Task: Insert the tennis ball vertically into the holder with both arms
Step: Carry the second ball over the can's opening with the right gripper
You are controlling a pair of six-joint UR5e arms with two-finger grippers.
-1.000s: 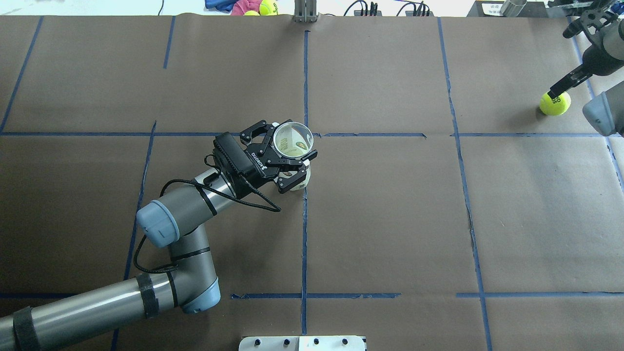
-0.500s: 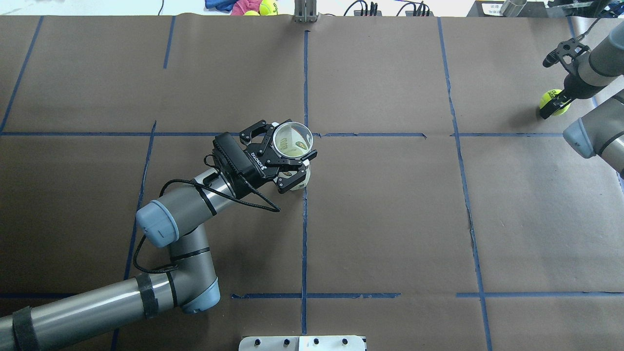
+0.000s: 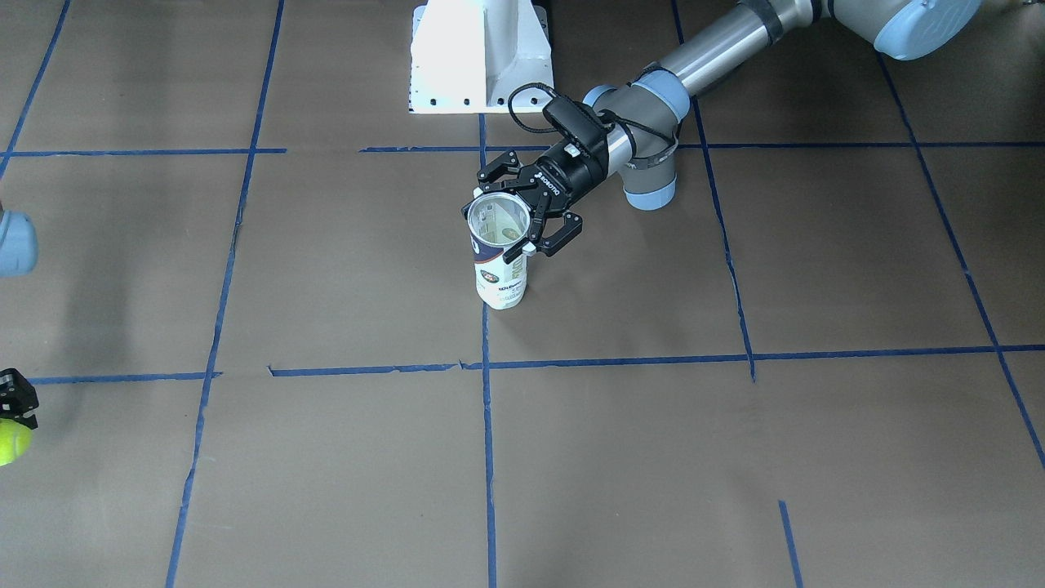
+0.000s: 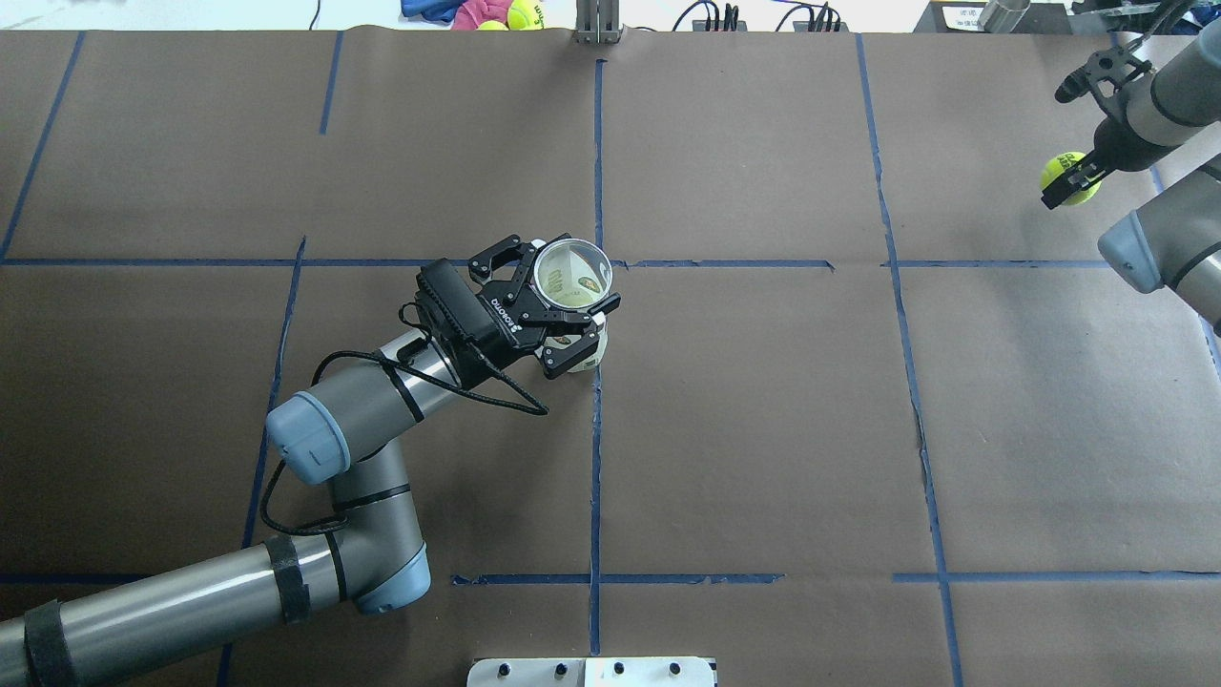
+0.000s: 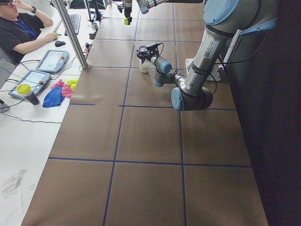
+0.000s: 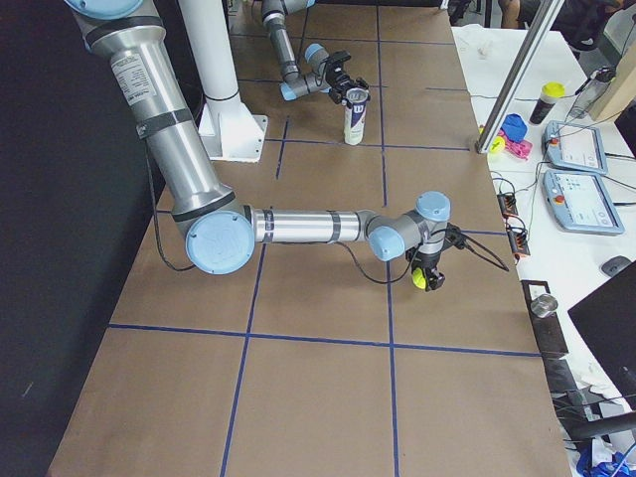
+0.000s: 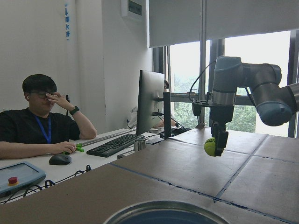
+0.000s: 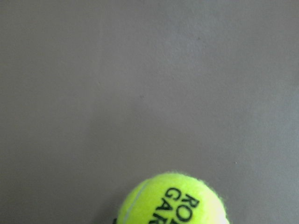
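Observation:
The holder (image 4: 572, 271), a white-labelled can with a metal rim, stands upright near the table's middle, its mouth open upward; it also shows in the front view (image 3: 500, 282). My left gripper (image 4: 575, 310) is shut on the can just below its rim. My right gripper (image 4: 1066, 183) is at the far right, shut on the yellow-green tennis ball (image 4: 1070, 172) and holding it above the paper. The ball also shows in the left wrist view (image 7: 210, 147), the right wrist view (image 8: 173, 200) and the front view (image 3: 11, 442).
The white pedestal base (image 3: 478, 57) stands at the robot's side of the table. A metal post (image 4: 596, 21), cables and spare balls with cloths (image 4: 506, 13) line the far edge. An operator (image 7: 42, 116) sits at a desk beyond it.
My right gripper has closed on the tennis ball and raised it off the paper, shifting it slightly leftward. The left arm and the can have not moved.

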